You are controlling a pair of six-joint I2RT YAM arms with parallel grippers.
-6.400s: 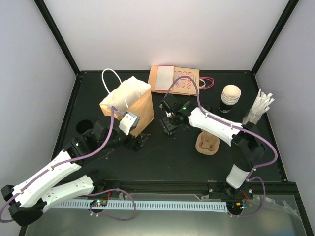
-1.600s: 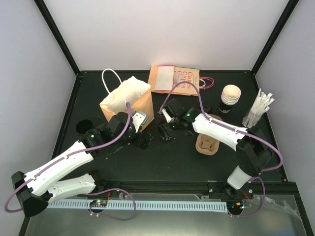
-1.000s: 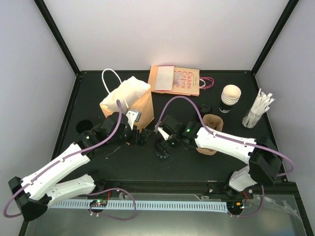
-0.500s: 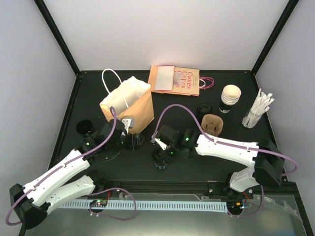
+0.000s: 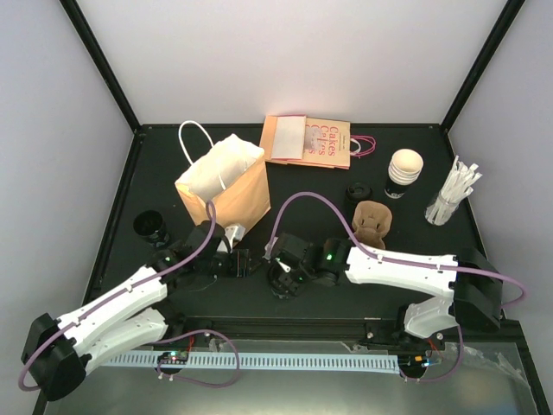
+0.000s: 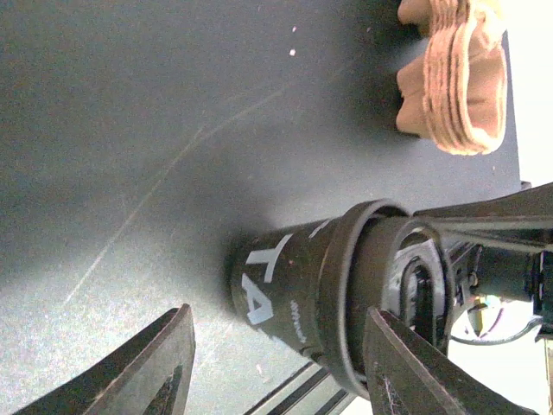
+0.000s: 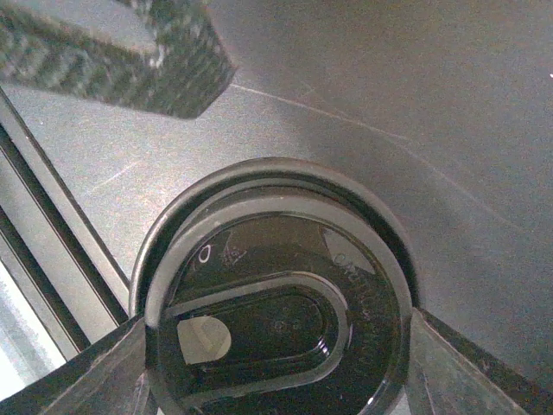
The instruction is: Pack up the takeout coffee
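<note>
Roughly at the near middle of the black table (image 5: 311, 181), well forward of the open paper bag (image 5: 226, 183), the two arms meet nose to nose. The right gripper (image 5: 281, 277) comes down from above and is clamped across the rim of the takeout coffee (image 6: 294, 294), one finger on either side of its round black lid (image 7: 276, 316). The left gripper (image 5: 239, 262) slants down, just beside the cup on its left, with its jaws apart. In the left wrist view one of its fingers (image 6: 130, 372) stands clear of the cup wall, while the other overlaps the lid's edge, and whether it touches I cannot tell. The cup lies straight ahead of that left pincer, between its fingers. Its long axis is upright, base at the table and lid up, but the left jaws, as now turned, would close along its length, with one finger at the lid. The bag sits back and left, on the left arm's side, which suggests a handover is in hand. Any lift into the bag's mouth should keep the cup vertical. The brown cup carrier (image 5: 371, 220) sits off to the right, well apart.
</note>
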